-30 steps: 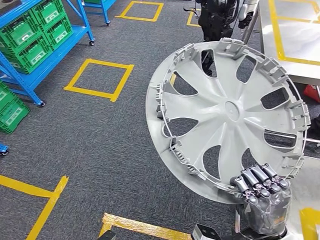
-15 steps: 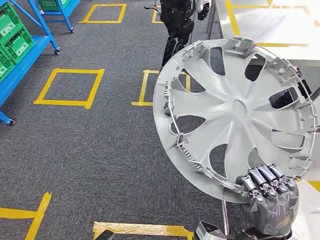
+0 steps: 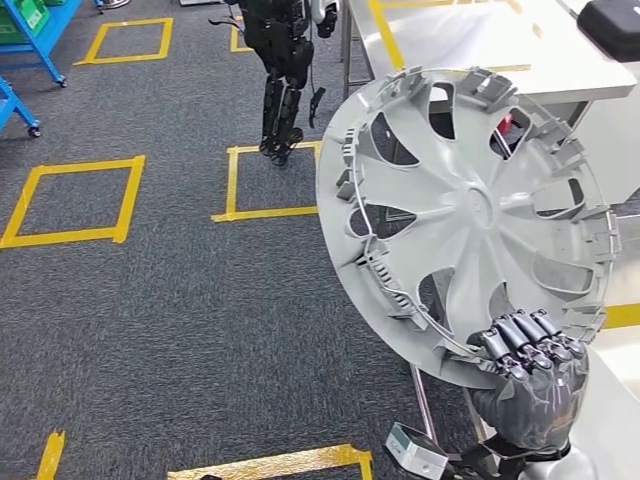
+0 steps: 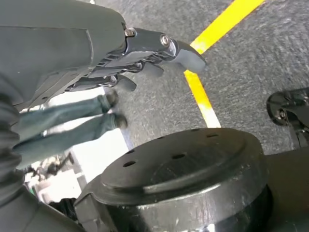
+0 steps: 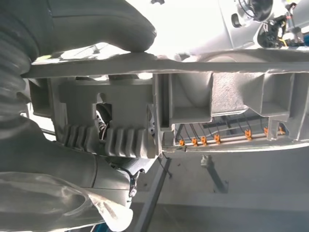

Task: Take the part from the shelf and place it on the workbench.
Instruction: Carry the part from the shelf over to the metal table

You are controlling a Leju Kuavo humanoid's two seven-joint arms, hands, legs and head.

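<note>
While right hand (image 3: 537,385) grips hubcap (image 3: 468,215), workbench (image 3: 483,45) (partly hidden) behind.

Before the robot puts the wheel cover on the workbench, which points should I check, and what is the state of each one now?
1. Right hand grips the wheel cover at its lower rim: ok.
2. Workbench is in sight ahead: ok.
3. Cover is over the bench: not ok, mostly over the floor.
4. Dark case on the bench's far corner leaves room: cannot tell.
5. The other robot stands apart from the cover: ok.
6. Left hand holds nothing: ok.
</note>
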